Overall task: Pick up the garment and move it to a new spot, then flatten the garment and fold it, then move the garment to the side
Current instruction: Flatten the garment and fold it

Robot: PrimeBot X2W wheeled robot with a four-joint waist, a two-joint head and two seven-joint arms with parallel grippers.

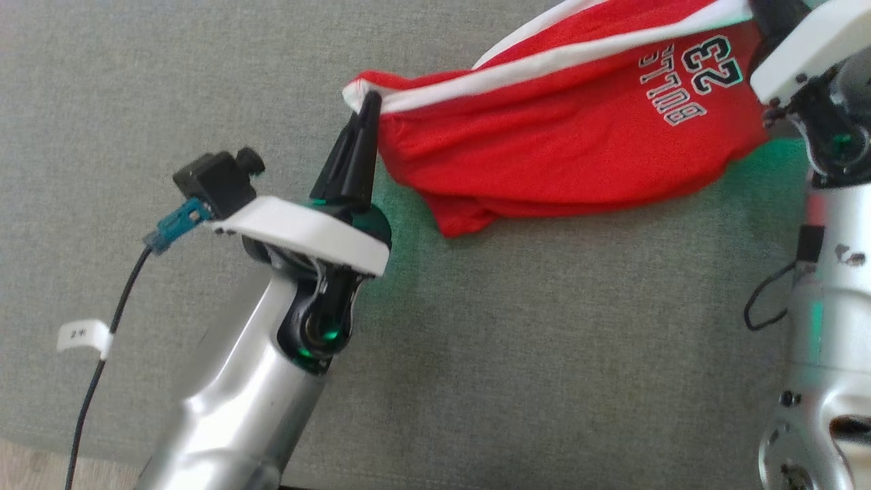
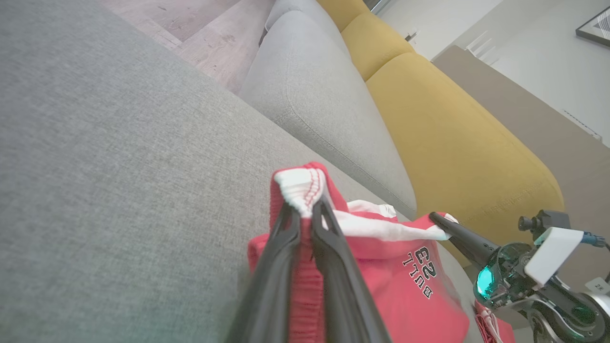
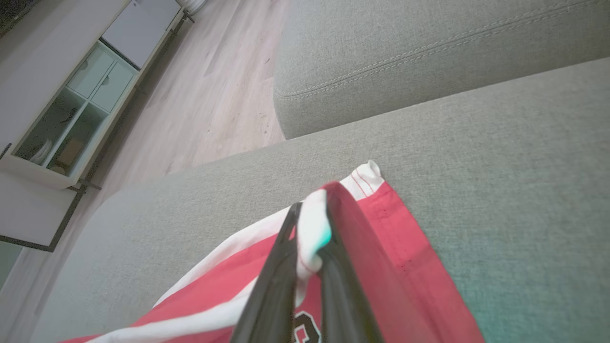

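Grey seat (image 1: 204,102) spans the head view. Yellow cushions (image 2: 452,143) stand along its far edge, and wood floor (image 3: 214,95) lies past its end. Red garment (image 1: 558,150) hangs over the seat, stretched between the two grippers, with its white stripe (image 1: 544,64) pulled taut along the top edge. The lower folds sag toward the seat; cannot tell if they touch it. Left gripper (image 1: 369,109) is above the seat's middle, fingers pressed together and clamped on the garment's white-trimmed corner. The left wrist view confirms this: the bunched hem is pinched at the tips. Right gripper (image 3: 310,224) is over the seat's right part, likewise clenched on the opposite corner, with white trim squeezed between its fingers and red cloth draped over one of them. The black-and-white print (image 1: 694,78) sits on the garment's right half and reads "23", sideways. A small white tag (image 1: 81,337) on the left arm's cable (image 1: 102,381) shows above the seat's near edge.
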